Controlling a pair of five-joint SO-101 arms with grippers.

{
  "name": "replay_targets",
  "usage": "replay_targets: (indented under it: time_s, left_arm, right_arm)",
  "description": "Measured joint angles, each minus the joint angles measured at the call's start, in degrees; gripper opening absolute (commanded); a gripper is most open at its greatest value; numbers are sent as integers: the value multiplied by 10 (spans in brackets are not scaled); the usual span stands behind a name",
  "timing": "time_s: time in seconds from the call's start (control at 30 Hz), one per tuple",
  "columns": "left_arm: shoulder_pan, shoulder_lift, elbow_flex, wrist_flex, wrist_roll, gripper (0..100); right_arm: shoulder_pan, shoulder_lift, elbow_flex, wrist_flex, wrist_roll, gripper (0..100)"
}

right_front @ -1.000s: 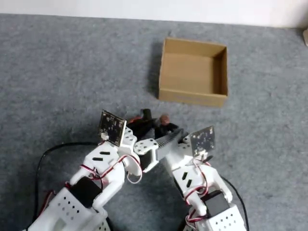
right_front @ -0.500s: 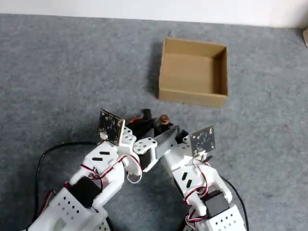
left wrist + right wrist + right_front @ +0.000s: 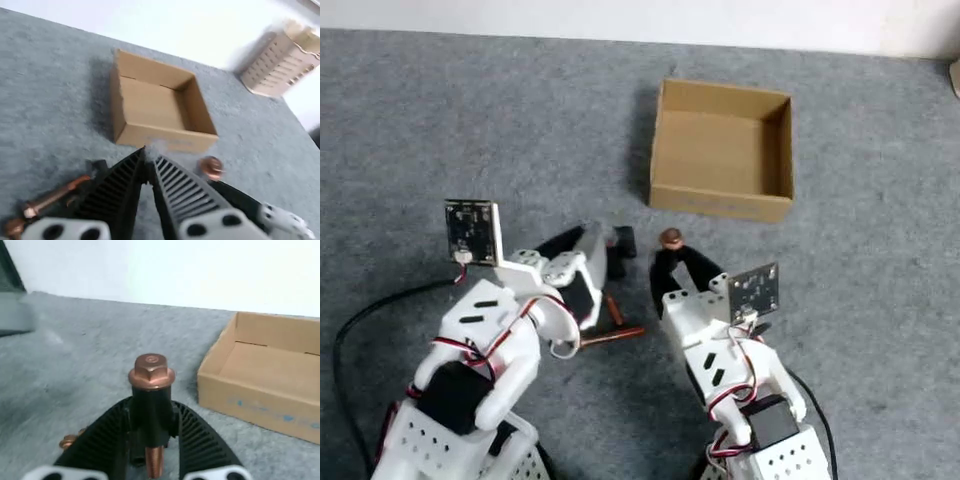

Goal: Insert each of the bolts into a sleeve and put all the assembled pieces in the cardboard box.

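Observation:
My right gripper is shut on a black sleeve standing upright, with a copper bolt pushed down through it. In the high view this assembled piece sits a short way in front of the cardboard box. My left gripper is shut with nothing in it, left of the right gripper and apart from it. A second black sleeve lies by the left gripper. Two loose copper bolts lie on the carpet between the arms, also seen as bolts.
The box stands open at the top, and its inside looks bare. Grey carpet stretches free to the left and right of it. A black cable runs beside the left arm's base.
My left arm has drawn back to the left, away from the right gripper. The right gripper keeps the sleeve with the bolt and has shifted slightly forward.

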Motion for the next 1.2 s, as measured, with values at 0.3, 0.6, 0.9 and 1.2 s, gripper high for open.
replay_targets:
  time_s: [0.3, 0.6, 0.9, 1.2]
  left_arm:
    - [-119, 0, 98, -91, 0, 6]
    - [-142, 48, 102, -113, 0, 6]
    - [-182, 252, 33, -136, 0, 6]
    - [-184, 289, 16, -137, 0, 6]
  right_arm:
    - [50, 2, -18, 73, -4, 4]
    - [112, 274, -223, 56, -3, 4]
    - [176, 858, -747, 145, 22, 4]
    - [219, 1394, -1390, 441, 22, 4]
